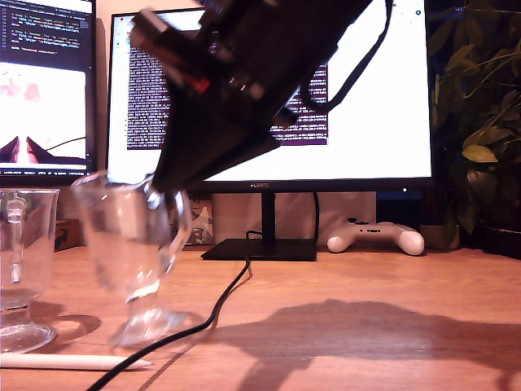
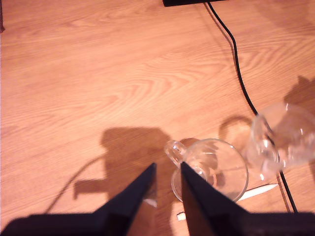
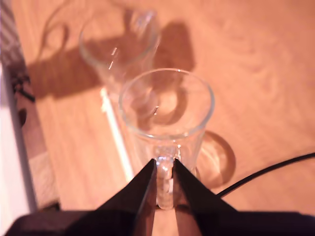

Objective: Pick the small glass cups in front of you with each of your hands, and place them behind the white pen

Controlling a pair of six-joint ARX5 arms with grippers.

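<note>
Second gripper (image 3: 165,189) pinches the tilted clear footed glass mug's (image 3: 165,110) loop handle (image 3: 165,184), carrying it toward the slim white pen (image 1: 69,361); first gripper (image 2: 167,189), slightly spread, empty.

You are looking at a wooden table (image 1: 391,285) lying under warm light; two monitors (image 1: 358,98) are glowing behind, with leafy plants (image 1: 480,122) standing at the frame's right.

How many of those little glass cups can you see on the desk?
2. One cup stands at the exterior view's left edge, behind the pen. The other cup is just to its right, tilted, its handle between the fingers of my second gripper.
</note>
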